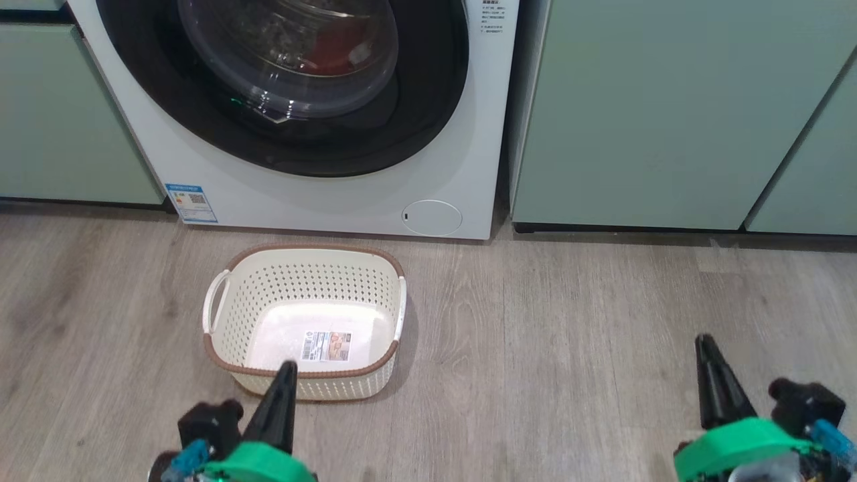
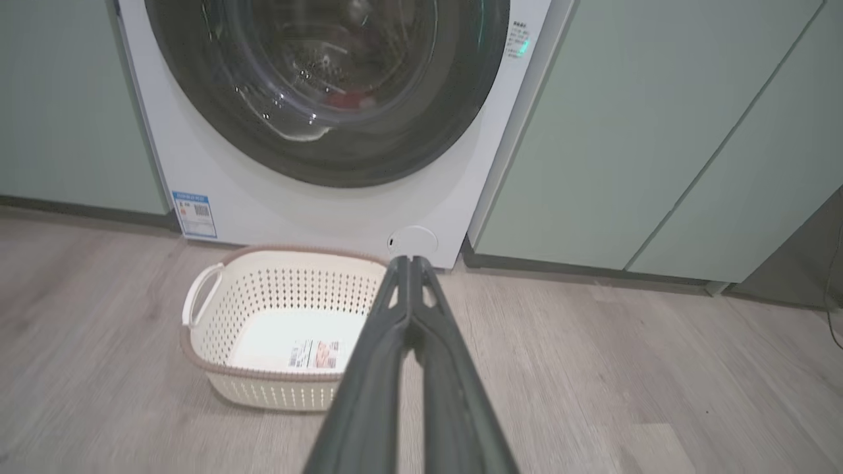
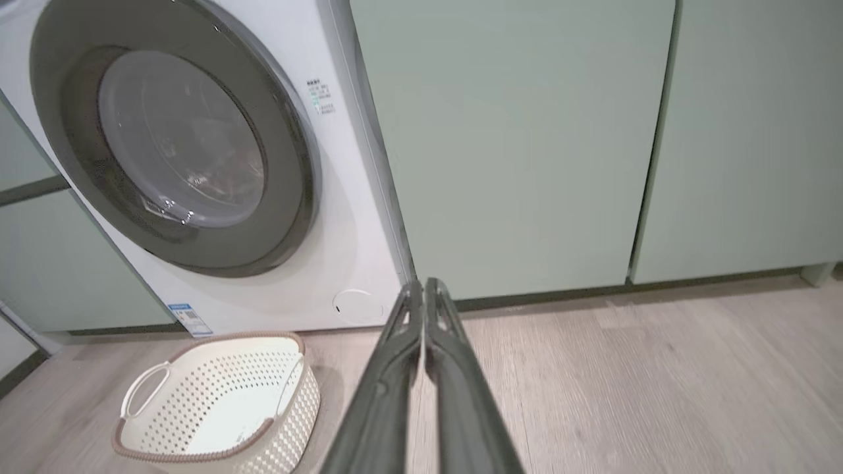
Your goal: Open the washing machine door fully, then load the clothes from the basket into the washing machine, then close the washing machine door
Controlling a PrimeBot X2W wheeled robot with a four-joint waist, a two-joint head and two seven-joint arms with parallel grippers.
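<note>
At upper frame, washing machine door point(image 1: 288, 67) closed over red clothes point(image 1: 328, 57); basket point(image 1: 304, 281) below empty; my left pincer point(image 1: 286, 373) and right pincer point(image 1: 706, 347) clenched empty, so I judge all done.

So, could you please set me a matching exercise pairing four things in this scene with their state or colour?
Things:
1. washing machine door
2. basket
3. left hand
4. sticker

Descriptions:
A. empty, on the floor
B. blue
C. black-rimmed, closed
D. shut, holding nothing

Pairs: 1-C, 2-A, 3-D, 4-B
</note>
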